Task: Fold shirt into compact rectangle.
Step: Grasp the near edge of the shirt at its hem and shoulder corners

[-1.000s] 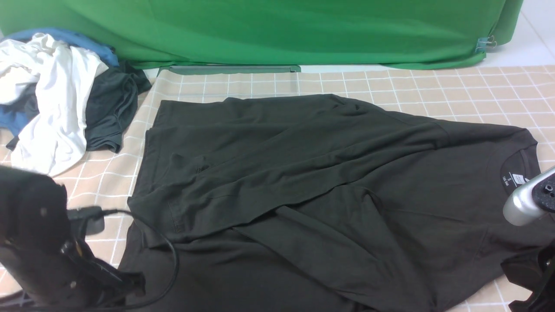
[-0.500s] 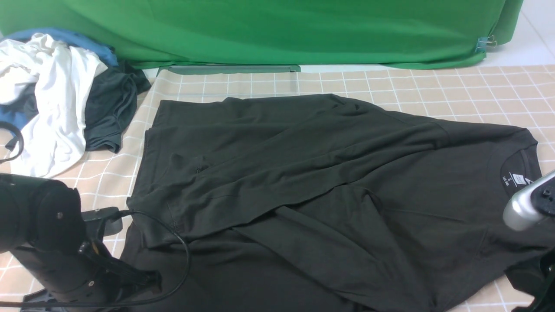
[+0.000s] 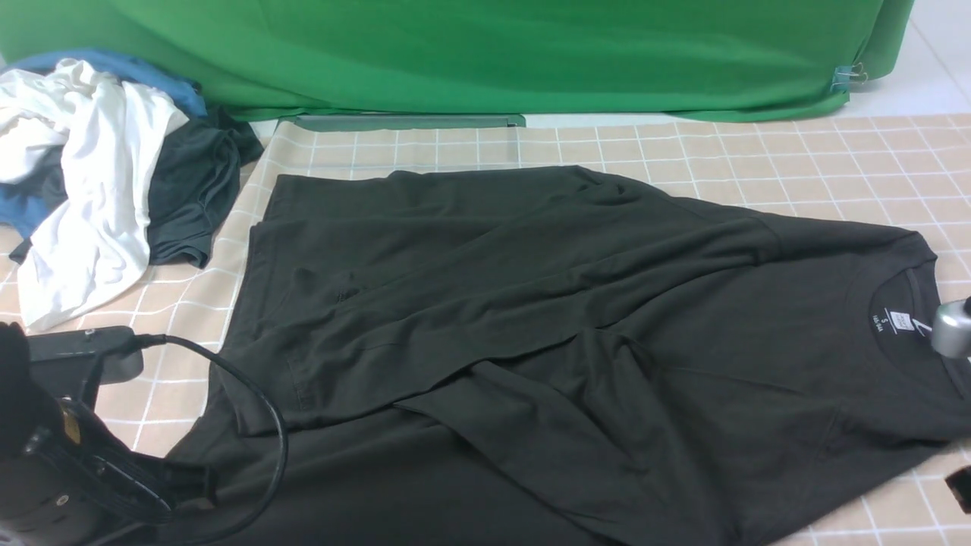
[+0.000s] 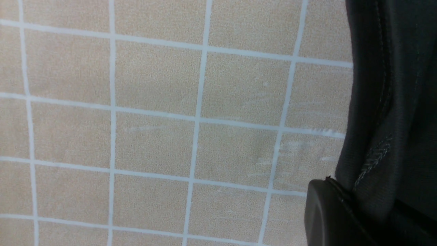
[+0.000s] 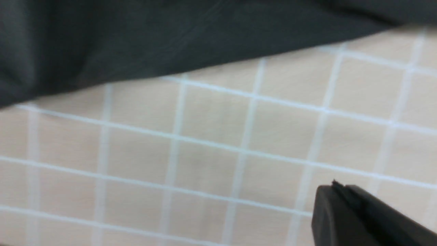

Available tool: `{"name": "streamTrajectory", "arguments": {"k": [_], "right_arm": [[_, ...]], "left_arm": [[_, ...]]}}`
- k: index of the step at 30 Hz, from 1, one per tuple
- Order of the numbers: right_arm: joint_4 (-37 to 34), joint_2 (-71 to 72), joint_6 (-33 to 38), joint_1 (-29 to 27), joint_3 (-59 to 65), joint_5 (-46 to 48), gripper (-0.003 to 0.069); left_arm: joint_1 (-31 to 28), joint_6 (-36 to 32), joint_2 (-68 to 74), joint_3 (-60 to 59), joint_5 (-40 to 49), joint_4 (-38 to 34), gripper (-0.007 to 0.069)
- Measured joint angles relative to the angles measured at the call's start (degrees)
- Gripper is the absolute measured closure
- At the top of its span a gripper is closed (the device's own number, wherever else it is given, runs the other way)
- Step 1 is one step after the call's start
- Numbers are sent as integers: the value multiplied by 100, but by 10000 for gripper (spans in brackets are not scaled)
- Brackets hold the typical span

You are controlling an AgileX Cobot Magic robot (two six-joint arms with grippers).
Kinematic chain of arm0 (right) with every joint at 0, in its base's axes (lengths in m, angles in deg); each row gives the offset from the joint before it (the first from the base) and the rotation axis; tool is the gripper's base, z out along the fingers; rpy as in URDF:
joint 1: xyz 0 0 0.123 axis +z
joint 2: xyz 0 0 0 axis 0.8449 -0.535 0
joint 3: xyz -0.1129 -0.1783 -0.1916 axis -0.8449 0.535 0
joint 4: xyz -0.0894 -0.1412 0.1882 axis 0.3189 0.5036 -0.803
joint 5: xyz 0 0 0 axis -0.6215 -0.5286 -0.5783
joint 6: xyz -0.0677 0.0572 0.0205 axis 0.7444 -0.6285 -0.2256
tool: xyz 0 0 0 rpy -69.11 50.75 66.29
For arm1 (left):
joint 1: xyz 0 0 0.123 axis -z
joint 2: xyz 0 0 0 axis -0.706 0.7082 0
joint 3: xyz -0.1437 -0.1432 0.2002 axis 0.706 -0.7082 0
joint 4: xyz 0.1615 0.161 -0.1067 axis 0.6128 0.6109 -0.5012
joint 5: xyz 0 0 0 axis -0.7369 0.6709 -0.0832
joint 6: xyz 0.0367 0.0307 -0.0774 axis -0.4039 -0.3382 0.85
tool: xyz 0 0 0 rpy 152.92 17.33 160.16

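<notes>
The black shirt (image 3: 546,334) lies spread across the checked cloth, sleeves folded over its body. Its neck and small white label (image 3: 900,319) are at the right; the print is hidden. My left gripper (image 3: 190,485) is at the near left corner, shut on the shirt's stitched hem. In the left wrist view the hem (image 4: 382,112) runs down between the closed fingers (image 4: 327,212) of the left gripper (image 4: 365,212). My right gripper (image 5: 336,188) is shut and empty over bare cloth, a little away from the shirt's edge (image 5: 170,44). In the front view the right gripper (image 3: 960,481) shows only at the right border.
A heap of other clothes sits at the far left: a white garment (image 3: 91,189), a dark charcoal one (image 3: 190,197) and a blue one (image 3: 114,64). A green backdrop (image 3: 485,53) closes the back. A black cable (image 3: 262,394) loops from my left arm over the shirt's left edge.
My left gripper has shut on the hem and risen a little, dragging that corner slightly. The right arm has pulled away to the right, almost out of the front view.
</notes>
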Motion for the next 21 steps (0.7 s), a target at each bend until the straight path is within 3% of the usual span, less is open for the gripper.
{"name": "streamTrajectory", "arguments": {"k": [4, 7, 10, 17, 21], "right_arm": [[-603, -375, 331, 23, 23, -358, 480], [-639, -764, 488, 399, 83, -709, 337], [-602, -1100, 815, 891, 99, -1035, 242], [497, -1630, 968, 1923, 99, -1774, 85], [866, -1946, 1168, 2130, 99, -1836, 78]], "left_arm": [[0, 14, -13, 0, -5, -30, 607], [0, 14, -13, 0, -137, -103, 607], [0, 14, -13, 0, -201, -108, 607], [0, 51, -13, 0, -241, -108, 607], [-5, 51, -13, 0, -290, -108, 607]]}}
